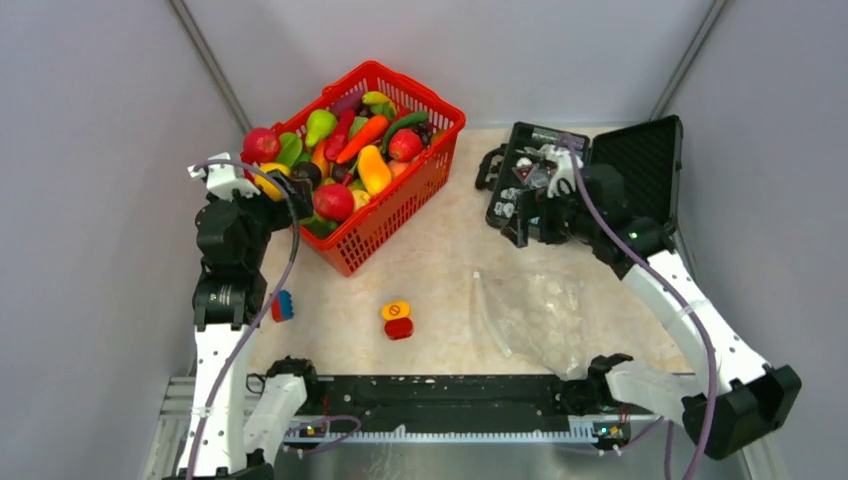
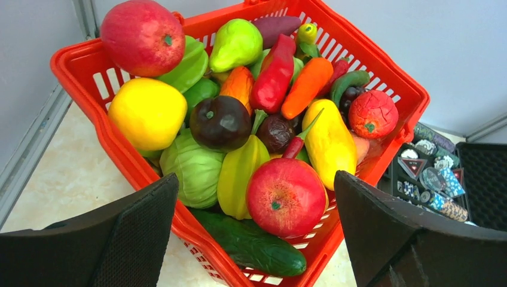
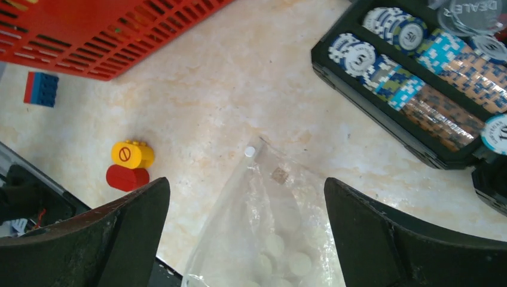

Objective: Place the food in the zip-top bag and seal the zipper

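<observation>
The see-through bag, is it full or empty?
Empty of food. The bag lies flat with nothing colourful inside; the toy food sits piled in the red basket.

I've got the food [image 2: 239,137] heaped in the red basket [image 1: 385,225] at the far left: glossy toy pieces in red, yellow, green, orange and dark purple. The zip-top bag [image 1: 530,315] lies flat on the worktop [image 1: 440,270] near the right - clear, crinkled (white dots on one face). Its whitish zipper [image 3: 220,206] runs along the left edge; sealed or not, I can't tell.
</observation>
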You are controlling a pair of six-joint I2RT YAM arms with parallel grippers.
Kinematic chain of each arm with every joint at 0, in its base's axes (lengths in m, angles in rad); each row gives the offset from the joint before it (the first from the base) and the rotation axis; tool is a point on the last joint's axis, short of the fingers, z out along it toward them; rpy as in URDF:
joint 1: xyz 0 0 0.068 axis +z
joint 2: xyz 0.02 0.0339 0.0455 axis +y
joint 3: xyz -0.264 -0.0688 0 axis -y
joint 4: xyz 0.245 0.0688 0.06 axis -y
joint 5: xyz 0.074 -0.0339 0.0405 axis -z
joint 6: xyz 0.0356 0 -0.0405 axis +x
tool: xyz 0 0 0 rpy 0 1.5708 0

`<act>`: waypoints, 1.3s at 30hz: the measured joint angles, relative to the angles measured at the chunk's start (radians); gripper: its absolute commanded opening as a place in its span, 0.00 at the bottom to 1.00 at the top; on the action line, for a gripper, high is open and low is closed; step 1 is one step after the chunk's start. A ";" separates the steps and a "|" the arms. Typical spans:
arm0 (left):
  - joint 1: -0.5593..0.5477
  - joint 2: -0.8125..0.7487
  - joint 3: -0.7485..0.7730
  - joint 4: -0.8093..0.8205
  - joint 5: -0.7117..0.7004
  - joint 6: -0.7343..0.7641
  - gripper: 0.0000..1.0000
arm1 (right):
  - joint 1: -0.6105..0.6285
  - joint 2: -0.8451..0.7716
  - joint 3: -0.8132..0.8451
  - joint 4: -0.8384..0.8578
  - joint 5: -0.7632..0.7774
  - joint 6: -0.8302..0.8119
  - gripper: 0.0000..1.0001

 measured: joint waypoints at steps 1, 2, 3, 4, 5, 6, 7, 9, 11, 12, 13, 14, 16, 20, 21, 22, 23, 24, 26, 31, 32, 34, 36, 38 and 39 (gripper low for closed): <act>0.000 -0.006 -0.005 0.002 -0.009 -0.006 0.99 | 0.050 0.022 0.019 -0.018 0.036 -0.007 0.98; 0.000 -0.016 -0.011 0.005 -0.018 -0.014 0.99 | 0.092 0.042 0.039 -0.031 0.068 -0.014 0.97; 0.000 -0.030 -0.021 0.010 -0.027 -0.020 0.99 | 0.136 0.060 0.061 -0.040 0.106 -0.021 0.97; 0.000 -0.045 -0.031 0.017 -0.037 -0.023 0.99 | 0.175 0.075 0.080 -0.050 0.146 -0.027 0.96; 0.000 -0.064 -0.042 0.024 -0.047 -0.027 0.99 | 0.209 0.088 0.098 -0.058 0.181 -0.034 0.96; 0.000 -0.083 -0.052 0.029 -0.058 -0.033 0.99 | 0.248 0.103 0.117 -0.068 0.222 -0.038 0.96; 0.000 -0.106 -0.063 0.034 -0.068 -0.045 0.99 | 0.288 0.120 0.134 -0.075 0.264 -0.043 0.96; 0.000 -0.151 -0.092 0.059 -0.087 -0.068 0.99 | 0.366 0.156 0.161 -0.086 0.341 -0.048 0.95; 0.000 -0.202 -0.137 0.093 -0.099 -0.098 0.99 | 0.435 0.190 0.170 -0.092 0.428 -0.047 0.93; 0.000 -0.222 -0.151 0.101 -0.099 -0.105 0.99 | 0.462 0.205 0.170 -0.097 0.468 -0.043 0.92; 0.000 -0.240 -0.167 0.116 -0.091 -0.112 0.99 | 0.480 0.218 0.169 -0.103 0.499 -0.039 0.91; 0.000 -0.252 -0.179 0.131 -0.077 -0.116 0.99 | 0.489 0.225 0.169 -0.108 0.519 -0.031 0.90; 0.000 -0.257 -0.187 0.148 -0.038 -0.118 0.99 | 0.493 0.227 0.158 -0.101 0.557 -0.011 0.84; 0.000 -0.253 -0.187 0.161 0.051 -0.107 0.99 | 0.493 0.221 0.130 -0.079 0.588 0.037 0.83; 0.000 -0.253 -0.187 0.161 0.075 -0.102 0.99 | 0.493 0.222 0.127 -0.080 0.592 0.048 0.83; 0.000 -0.253 -0.187 0.161 0.099 -0.097 0.99 | 0.493 0.227 0.127 -0.084 0.600 0.061 0.82; 0.000 -0.253 -0.187 0.162 0.114 -0.095 0.99 | 0.493 0.234 0.127 -0.085 0.608 0.074 0.81; 0.000 -0.253 -0.187 0.164 0.130 -0.093 0.99 | 0.493 0.246 0.129 -0.092 0.618 0.090 0.80; 0.000 -0.253 -0.187 0.167 0.153 -0.091 0.99 | 0.493 0.276 0.129 -0.107 0.627 0.109 0.79; 0.000 -0.256 -0.187 0.166 0.181 -0.072 0.99 | 0.497 0.352 0.129 -0.170 0.539 0.114 0.75; 0.000 -0.257 -0.187 0.166 0.182 -0.068 0.99 | 0.502 0.354 0.129 -0.182 0.521 0.113 0.74; 0.000 -0.262 -0.189 0.166 0.181 -0.060 0.99 | 0.521 0.352 0.129 -0.195 0.489 0.109 0.74; 0.000 -0.265 -0.192 0.165 0.181 -0.053 0.99 | 0.544 0.351 0.127 -0.200 0.457 0.107 0.73; 0.000 -0.266 -0.194 0.164 0.181 -0.048 0.99 | 0.566 0.351 0.119 -0.200 0.438 0.108 0.69; 0.000 -0.267 -0.195 0.164 0.181 -0.046 0.99 | 0.573 0.351 0.112 -0.201 0.435 0.108 0.66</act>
